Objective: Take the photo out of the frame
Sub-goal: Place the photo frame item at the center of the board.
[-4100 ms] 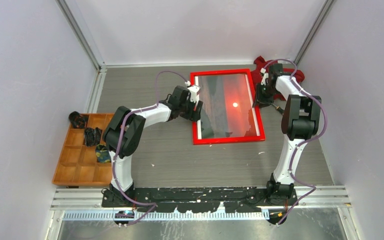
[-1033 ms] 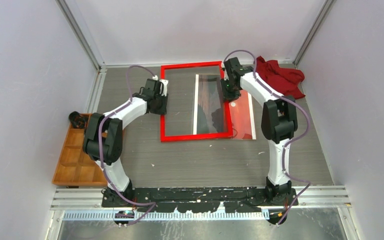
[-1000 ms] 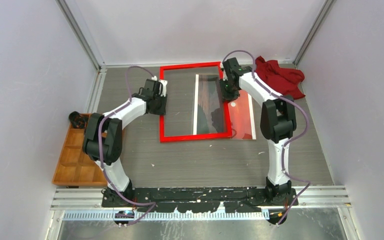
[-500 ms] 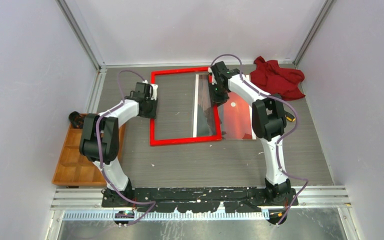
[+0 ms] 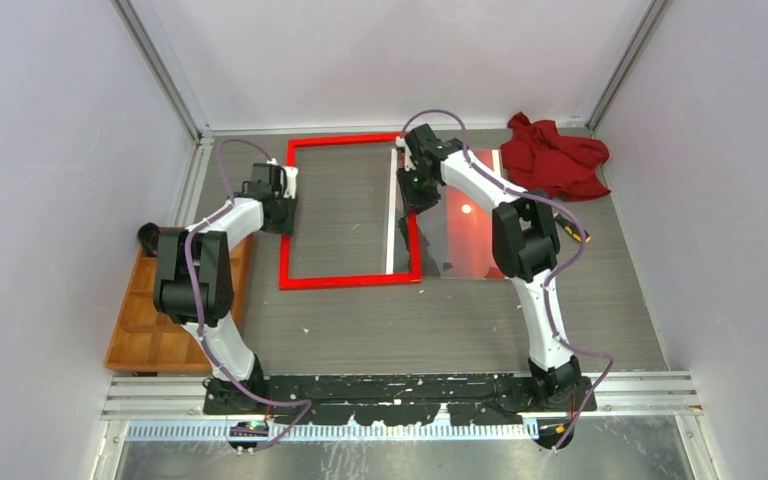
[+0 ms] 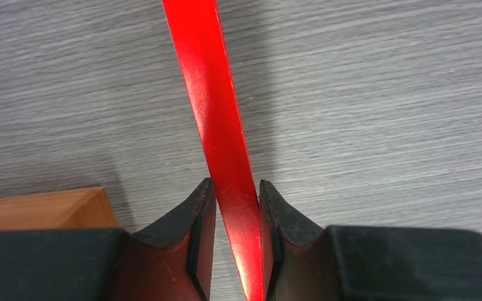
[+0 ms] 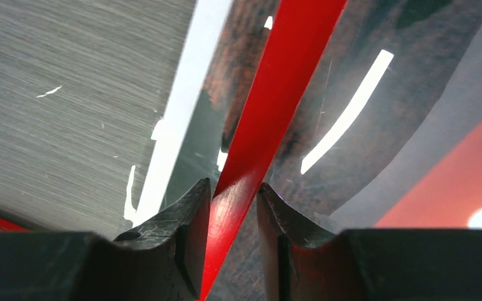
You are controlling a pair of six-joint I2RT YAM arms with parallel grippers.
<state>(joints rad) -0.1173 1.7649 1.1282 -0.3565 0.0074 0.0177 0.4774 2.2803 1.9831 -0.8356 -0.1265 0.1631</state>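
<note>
Mostly done, by the look of it. The photo [image 5: 470, 235] lies flat on the tabletop [image 5: 360, 330] right of centre in the overhead view. The frame [image 5: 348, 281] sits to its left with bare tabletop showing through most of its opening. What is left is a narrow overlap: the photo's white left strip and a dark band show inside the frame's right rail, so the two are not fully apart.

The left pincer [image 6: 235, 200] is clamped on the left rail, and the right pincer [image 7: 233, 194] is closed on the right rail above the print. The right one looks the lighter grip.

Hard to make out:
- whether the frame is lifted or resting on the photo
- the photo's top edge, which is behind the right arm
- the glare streaks on the print, which may be a pane over it — I cannot tell
</note>
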